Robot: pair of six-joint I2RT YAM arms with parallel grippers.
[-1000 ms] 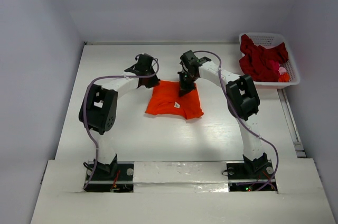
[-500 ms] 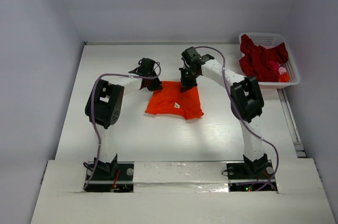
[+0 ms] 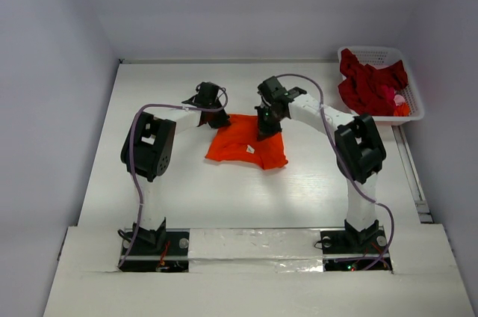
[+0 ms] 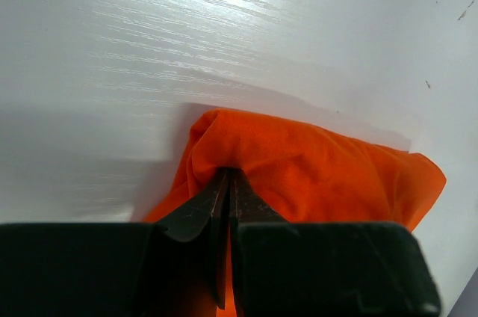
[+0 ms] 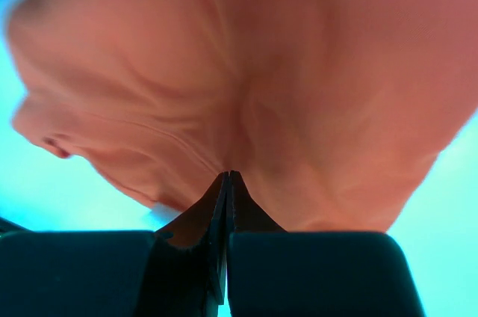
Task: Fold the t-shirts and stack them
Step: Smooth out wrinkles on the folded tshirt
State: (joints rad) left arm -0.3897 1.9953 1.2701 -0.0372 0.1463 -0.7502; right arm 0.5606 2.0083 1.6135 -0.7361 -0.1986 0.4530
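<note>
Since a second ago both elbows have shifted, and the right pincer [image 3: 267,128] has come a little nearer over the cloth. The orange t-shirt [image 3: 246,149] lies mid-bench [image 3: 149,182]. The right pincer is shut above it, holding nothing, and the left pincer is on its far edge, at the far left corner, probably to carry this edge over for a fold. The dark red t-shirts [image 3: 366,85] wait in the basket [image 3: 373,53] at the far right corner.

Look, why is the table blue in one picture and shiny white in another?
Right wrist view: the colours are off, so the white wood-grain table turns turquoise and the bright orange cloth t-shirt looks pale and blurry. Left wrist view: glare streaks the table. Top view: even, soft light.
</note>
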